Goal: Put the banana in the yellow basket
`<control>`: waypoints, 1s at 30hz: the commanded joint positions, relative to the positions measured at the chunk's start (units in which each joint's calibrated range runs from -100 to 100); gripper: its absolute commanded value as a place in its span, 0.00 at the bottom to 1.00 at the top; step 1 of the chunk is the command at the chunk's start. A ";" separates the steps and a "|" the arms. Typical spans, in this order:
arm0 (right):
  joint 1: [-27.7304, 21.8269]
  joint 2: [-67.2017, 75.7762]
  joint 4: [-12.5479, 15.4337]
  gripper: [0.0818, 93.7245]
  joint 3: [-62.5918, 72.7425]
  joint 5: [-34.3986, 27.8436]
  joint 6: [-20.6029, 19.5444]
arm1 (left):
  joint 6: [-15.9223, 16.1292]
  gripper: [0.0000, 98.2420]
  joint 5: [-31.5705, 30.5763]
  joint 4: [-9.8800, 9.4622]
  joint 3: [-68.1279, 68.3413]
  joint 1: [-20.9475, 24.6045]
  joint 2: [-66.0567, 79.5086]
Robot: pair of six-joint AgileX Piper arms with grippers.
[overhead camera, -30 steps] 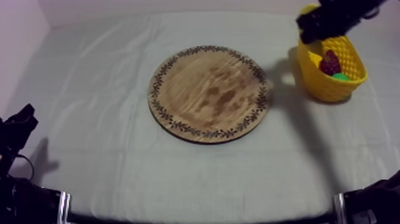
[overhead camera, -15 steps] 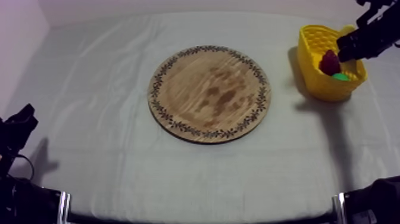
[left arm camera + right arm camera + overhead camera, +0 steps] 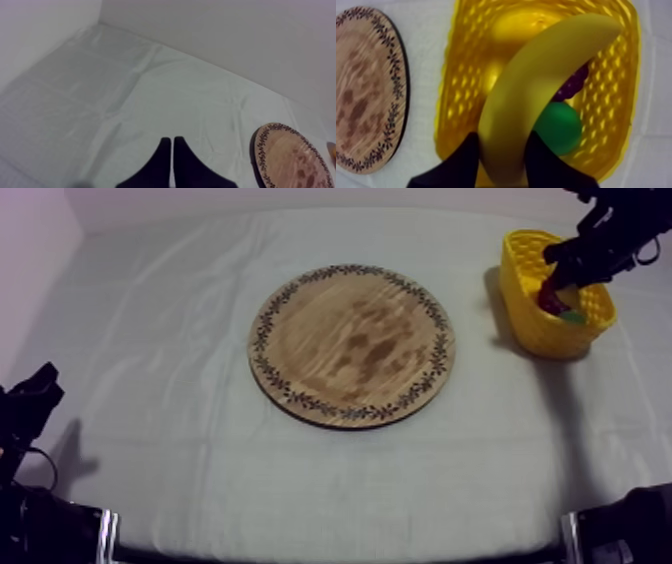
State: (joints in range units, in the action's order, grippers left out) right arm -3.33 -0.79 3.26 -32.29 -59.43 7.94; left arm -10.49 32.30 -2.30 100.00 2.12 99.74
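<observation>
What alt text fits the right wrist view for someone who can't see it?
The right gripper has its black fingers closed round the banana, holding it over the yellow basket. Under it lie a green fruit and purple grapes; the wooden board sits beside the basket.

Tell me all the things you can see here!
board: one, brown wood with a patterned rim, mid-table.
basket: one, yellow, at the table's right side.
banana: one, yellow, held over the basket.
grapes: one bunch, purple, in the basket under the banana.
green fruit: one, in the basket beside the grapes.
cloth: one, grey-white, covering the table.
left gripper: black, shut, above the bare cloth.
right gripper: black, shut on the banana, above the basket.
</observation>
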 commanded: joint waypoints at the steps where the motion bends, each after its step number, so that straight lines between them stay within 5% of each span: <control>1: -0.53 -0.04 -0.11 0.29 0.15 0.83 -0.64 | 0.01 0.00 0.03 -0.02 0.00 0.02 0.00; 17: -0.46 1.86 -2.21 0.41 0.03 3.20 -2.65 | 0.01 0.00 0.03 -0.02 0.00 0.02 0.00; 22: -1.40 5.06 -0.76 0.32 -2.74 6.27 -1.26 | 0.01 0.00 0.03 -0.02 0.00 0.02 0.00; 26: -1.70 9.62 -0.06 0.11 -6.19 7.39 -0.99 | 0.01 0.00 0.03 -0.02 0.00 0.02 0.00; 30: -1.66 15.47 0.74 0.03 -10.63 7.68 -0.80 | 0.01 0.00 0.03 -0.02 0.00 0.02 0.00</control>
State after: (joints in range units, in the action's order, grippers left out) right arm -5.00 11.66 3.86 -41.02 -51.99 6.98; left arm -10.49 32.30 -2.30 100.00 2.12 99.74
